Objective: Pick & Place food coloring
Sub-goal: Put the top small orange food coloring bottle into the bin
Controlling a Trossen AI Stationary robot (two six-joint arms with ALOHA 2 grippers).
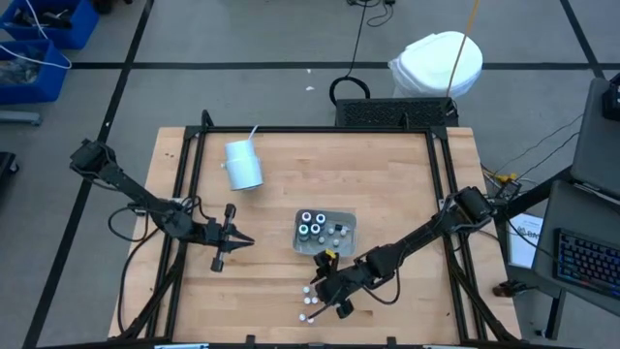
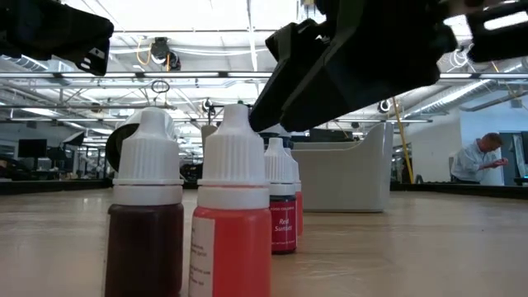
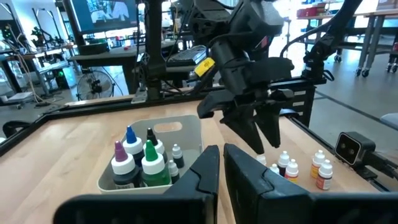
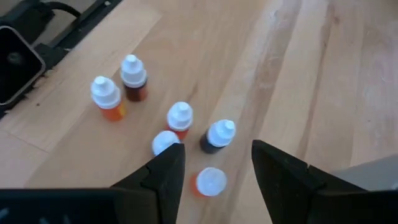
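Several tiny white-capped food coloring bottles (image 4: 180,118) stand upright on the table near its near edge (image 1: 310,301), and they fill the foreground of the low view (image 2: 233,214). More bottles (image 3: 140,158), some with coloured tips, stand in the grey rectangular tray (image 1: 325,230). My right gripper (image 4: 217,165) is open and hovers just above the loose group (image 1: 327,283), one finger on each side of a dark bottle (image 4: 219,135), touching nothing that I can see. My left gripper (image 3: 222,171) is shut and waits left of the tray (image 1: 237,242).
A white cup with a straw (image 1: 243,163) lies toward the far left of the table. The tray (image 3: 186,134) sits just beyond the loose bottles. A dark frame (image 1: 441,184) edges the table. A person (image 2: 483,161) stands far off in the room.
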